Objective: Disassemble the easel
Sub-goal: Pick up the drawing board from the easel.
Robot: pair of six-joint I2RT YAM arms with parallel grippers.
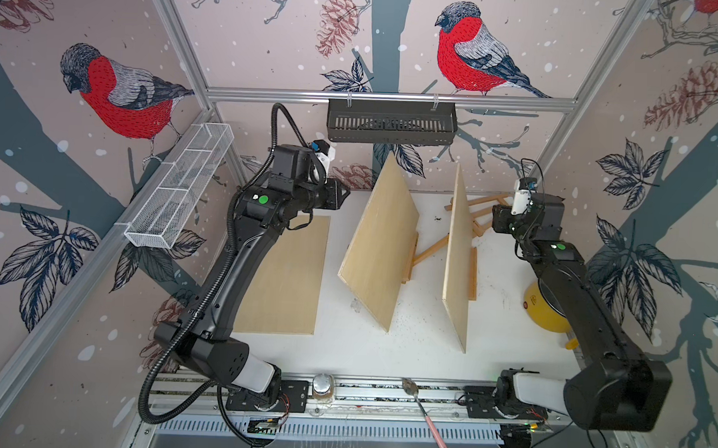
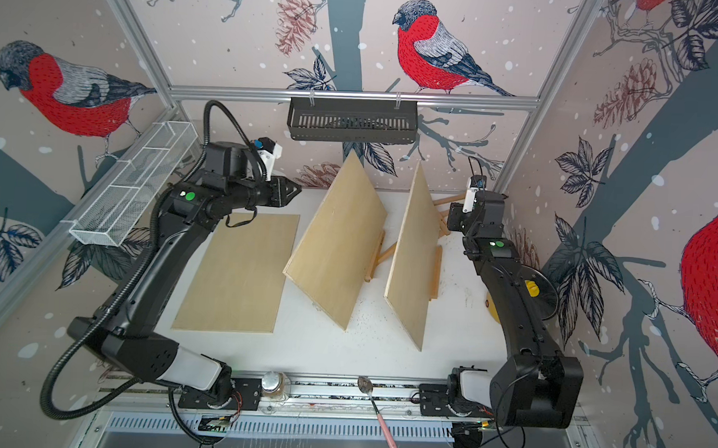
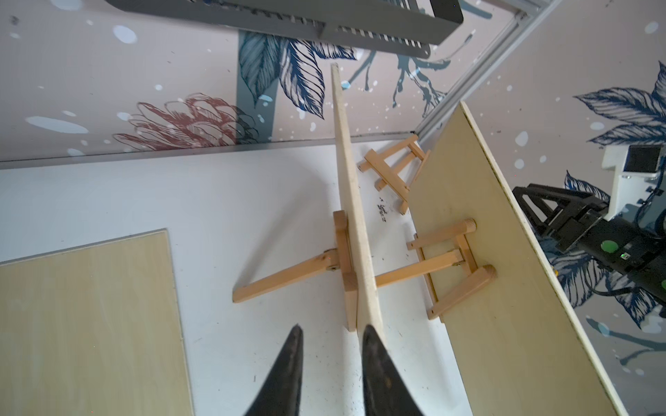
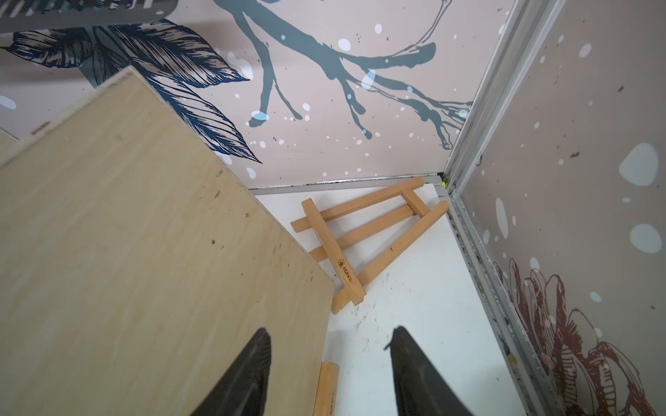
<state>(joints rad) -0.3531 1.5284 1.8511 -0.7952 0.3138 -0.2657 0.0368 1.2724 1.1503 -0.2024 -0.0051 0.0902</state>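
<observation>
Left hand (image 3: 332, 327) part open, empty | right hand (image 4: 331, 329) wider, empty | easel (image 3: 342, 259) stands on counter (image 3: 216, 187) just ahead of my left hand, board (image 3: 355, 223) leaning on it | judged light, stiff, smooth, easily tipped | pinch board's near edge.

White table (image 1: 364, 352) — on it pale blond plywood boards (image 1: 383, 242) and honey-tan easels (image 3: 288, 276). Walls (image 1: 273, 42) around the table are dusty pink, printed with red-breasted grey bullfinches, slate-blue branches and navy leaves. At the table's edge — a yellow pot (image 1: 537, 314) and a pink-handled spoon (image 1: 437, 434).
</observation>
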